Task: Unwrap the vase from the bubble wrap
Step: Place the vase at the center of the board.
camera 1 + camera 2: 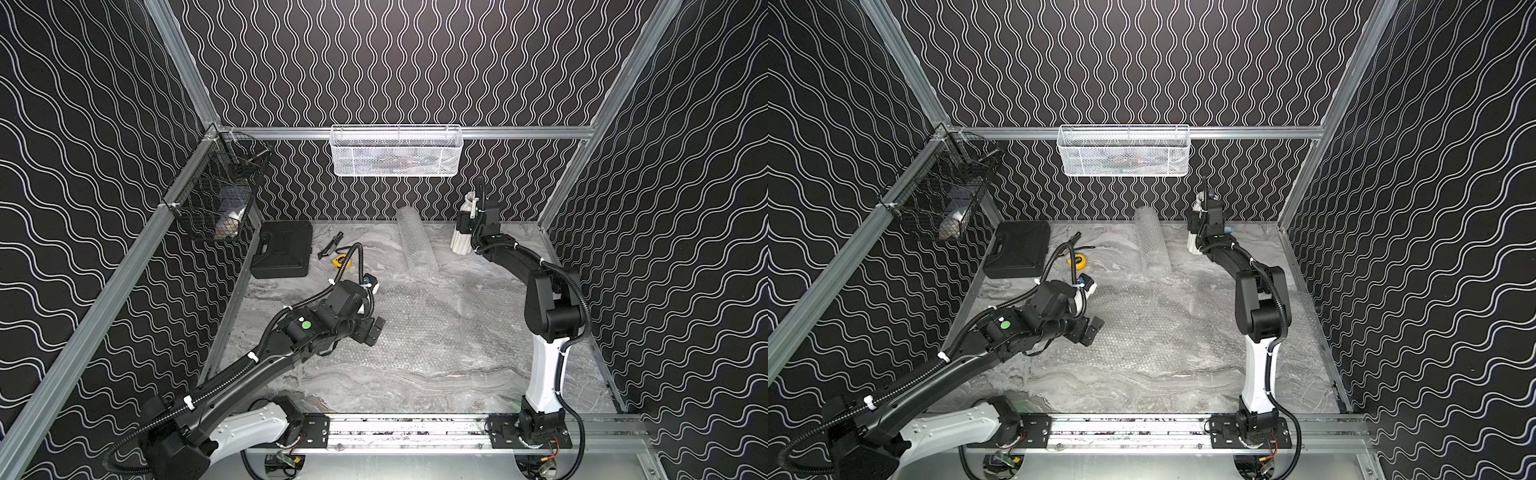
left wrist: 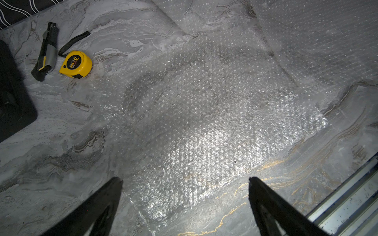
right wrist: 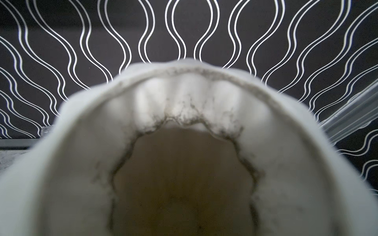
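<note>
- The vase [image 1: 460, 243] is seen bare and upright near the far right corner of the table [image 1: 374, 386]. It stands near the rolled end of the bubble wrap [image 1: 415, 328], which is otherwise spread flat across the middle.
- The right claw [image 1: 471, 216] is placed at the vase's upper part; whether the vase is pinched cannot be told.
- The left claw [image 2: 185, 180] is spread wide above the sheet, with nothing held.
- The vase could be toppled if the right claw is drawn away crookedly, and the slack sheet could be snagged by the left claw.

Clear, whitish bubble wrap [image 2: 204, 122]; grey, marble-veined surface [image 2: 51, 143]; white vase [image 3: 81, 143]; yellow tape measure [image 2: 75, 64]; walls [image 1: 374, 62] were black with white wavy lines.
</note>
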